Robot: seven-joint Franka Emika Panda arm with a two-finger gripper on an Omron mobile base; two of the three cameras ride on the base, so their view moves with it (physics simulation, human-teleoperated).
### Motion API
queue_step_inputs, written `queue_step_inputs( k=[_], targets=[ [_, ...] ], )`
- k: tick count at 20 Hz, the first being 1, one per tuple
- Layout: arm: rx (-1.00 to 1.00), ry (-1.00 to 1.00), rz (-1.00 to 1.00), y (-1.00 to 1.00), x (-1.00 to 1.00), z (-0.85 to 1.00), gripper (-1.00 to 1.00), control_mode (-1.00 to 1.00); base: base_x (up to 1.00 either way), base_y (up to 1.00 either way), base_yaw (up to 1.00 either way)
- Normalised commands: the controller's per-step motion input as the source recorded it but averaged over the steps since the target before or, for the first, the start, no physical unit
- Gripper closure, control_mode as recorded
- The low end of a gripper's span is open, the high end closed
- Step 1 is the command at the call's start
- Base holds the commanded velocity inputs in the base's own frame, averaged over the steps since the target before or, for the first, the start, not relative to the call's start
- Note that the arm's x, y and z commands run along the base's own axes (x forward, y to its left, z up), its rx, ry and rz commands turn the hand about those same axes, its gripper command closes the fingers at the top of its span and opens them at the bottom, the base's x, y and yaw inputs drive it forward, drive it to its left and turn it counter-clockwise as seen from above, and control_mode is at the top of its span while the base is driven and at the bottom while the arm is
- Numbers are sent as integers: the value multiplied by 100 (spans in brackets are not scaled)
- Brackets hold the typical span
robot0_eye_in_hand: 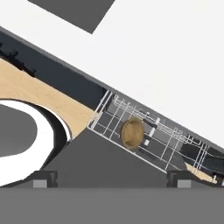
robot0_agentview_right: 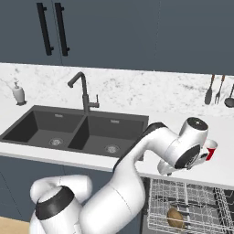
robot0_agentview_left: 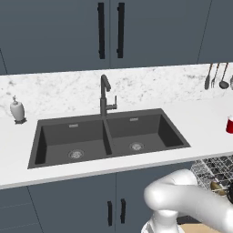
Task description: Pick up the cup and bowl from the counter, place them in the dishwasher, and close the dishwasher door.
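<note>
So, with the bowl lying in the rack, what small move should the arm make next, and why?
Probably swing the hand toward the red cup and come in at its side. The bowl already lies in the dishwasher rack, while the cup stands on the counter just behind the wrist. The gripper's fingertips stand apart with nothing between them.

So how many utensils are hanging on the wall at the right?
3. In the right base view, a spatula-like utensil hangs leftmost, a fork beside it, and a ladle at the frame edge. More may hang beyond that edge.
</note>
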Motion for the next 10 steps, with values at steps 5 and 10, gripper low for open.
queue_step_inputs(
  k=[5, 10],
  targets=[
    [-13, 2, -4, 6, 52, 54, -100, -100, 0, 0, 0],
    [-2, -2, -2, 4, 29, 1, -100, -100, 0, 0, 0]
  ],
)
